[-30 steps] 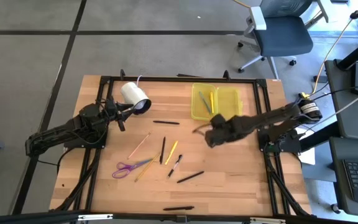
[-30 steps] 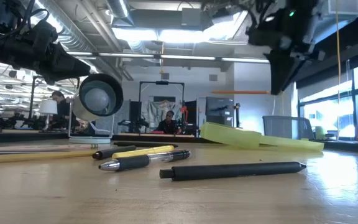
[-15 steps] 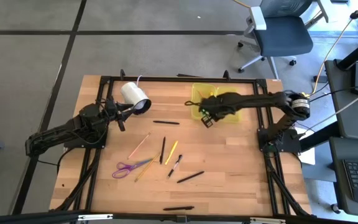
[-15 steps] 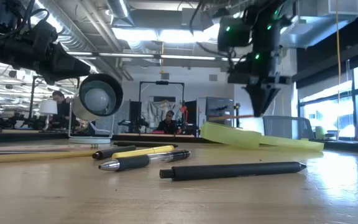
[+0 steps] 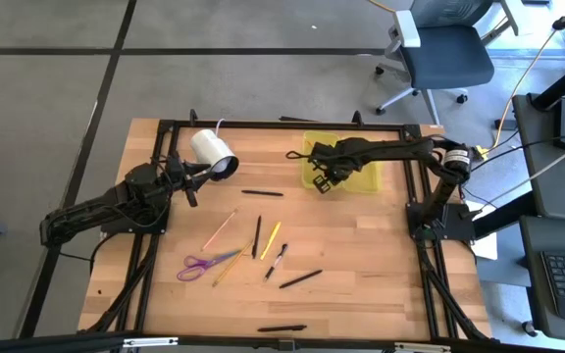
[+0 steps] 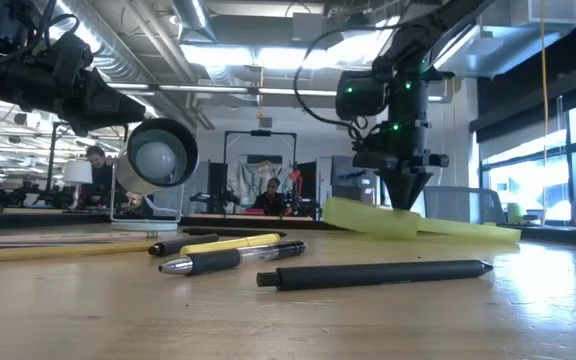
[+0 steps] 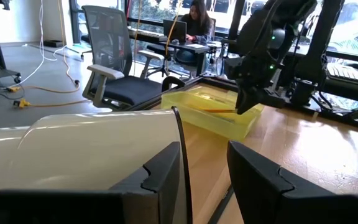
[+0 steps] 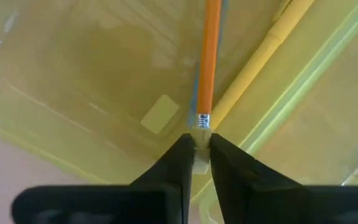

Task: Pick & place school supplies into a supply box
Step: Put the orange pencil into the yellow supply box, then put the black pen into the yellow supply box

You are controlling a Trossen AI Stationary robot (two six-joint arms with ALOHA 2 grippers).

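Observation:
My right gripper (image 8: 201, 146) points down into the left half of the translucent yellow-green supply box (image 5: 363, 160), shut on an orange pencil (image 8: 207, 56). A yellow pencil (image 8: 272, 46) lies beside it in the box. Loose supplies lie flat on the table: purple-handled scissors (image 5: 199, 265), a yellow pencil (image 5: 271, 239) and several black pens (image 5: 300, 278). In the low view the right gripper (image 6: 405, 203) reaches the box (image 6: 448, 228). My left gripper (image 7: 204, 177) waits open at the table's left, next to the white cylinder (image 5: 214, 152). My right gripper pinches the orange pencil's eraser end (image 8: 201, 127) between its two fingertips. The fingers come from above, pointing steeply down. The pencil (image 7: 218, 111) reaches out level from the fingers over the box's left half; whether it rests on the box floor I cannot tell.
The white cylinder (image 7: 86, 149) with a cable stands at the far left. A black frame (image 5: 263, 126) runs round the table's edges. An office chair (image 5: 439, 49) stands beyond the far edge. People sit at desks in the room behind.
My right gripper has carried the orange pencil from the middle of the table toward the far edge and gone down to the box's left half. The pencil has stayed about level.

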